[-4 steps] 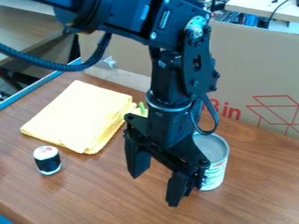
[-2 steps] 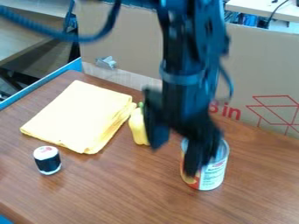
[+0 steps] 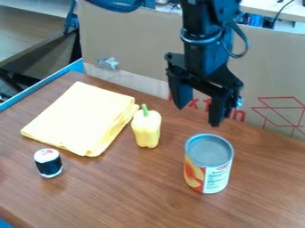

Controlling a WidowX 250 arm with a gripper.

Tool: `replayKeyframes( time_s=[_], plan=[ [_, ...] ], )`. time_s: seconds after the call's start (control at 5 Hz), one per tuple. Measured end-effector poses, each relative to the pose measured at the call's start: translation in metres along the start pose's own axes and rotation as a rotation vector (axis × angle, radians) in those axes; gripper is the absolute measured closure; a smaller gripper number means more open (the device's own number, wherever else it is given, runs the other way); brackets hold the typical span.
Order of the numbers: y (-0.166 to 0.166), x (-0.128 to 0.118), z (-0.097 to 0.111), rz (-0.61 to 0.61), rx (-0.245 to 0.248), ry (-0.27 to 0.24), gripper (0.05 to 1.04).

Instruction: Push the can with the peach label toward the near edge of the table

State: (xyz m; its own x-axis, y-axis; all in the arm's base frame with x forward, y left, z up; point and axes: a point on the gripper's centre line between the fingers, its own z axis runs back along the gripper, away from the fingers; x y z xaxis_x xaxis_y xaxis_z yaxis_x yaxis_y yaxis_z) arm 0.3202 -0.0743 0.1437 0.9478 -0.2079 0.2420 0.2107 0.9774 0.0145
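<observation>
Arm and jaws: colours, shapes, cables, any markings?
Black arm, cylindrical wrist with a shinier ring around it. Thin dark cable loops beside it; thicker dark-blue cable at top. Jaws black, blocky, tapering towards the tips. Can't make out markings.

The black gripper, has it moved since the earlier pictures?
Yes. The black gripper has moved up and rightward in the view: earlier it partly covered the tin can, and now it hangs before the cardboard, above the can.

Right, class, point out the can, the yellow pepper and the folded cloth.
Can (image 3: pixel 208 173): camera view, front of its side.
Yellow pepper (image 3: pixel 146 129): camera view, middle of its body.
Folded cloth (image 3: pixel 82 118): camera view, middle of its top.
</observation>
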Motion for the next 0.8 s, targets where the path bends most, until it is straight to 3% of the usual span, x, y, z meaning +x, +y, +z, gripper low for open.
replayKeyframes(
  time_s=[0.4, 0.6, 0.8],
  plan=[
    [0.012, 0.044, -0.044, -0.02, -0.042, 0.049, 0.082],
    [0.006, 0.055, -0.069, -0.025, -0.085, 0.095, 0.082],
    [0.005, 0.052, -0.081, -0.024, -0.091, 0.121, 0.082]
  ],
)
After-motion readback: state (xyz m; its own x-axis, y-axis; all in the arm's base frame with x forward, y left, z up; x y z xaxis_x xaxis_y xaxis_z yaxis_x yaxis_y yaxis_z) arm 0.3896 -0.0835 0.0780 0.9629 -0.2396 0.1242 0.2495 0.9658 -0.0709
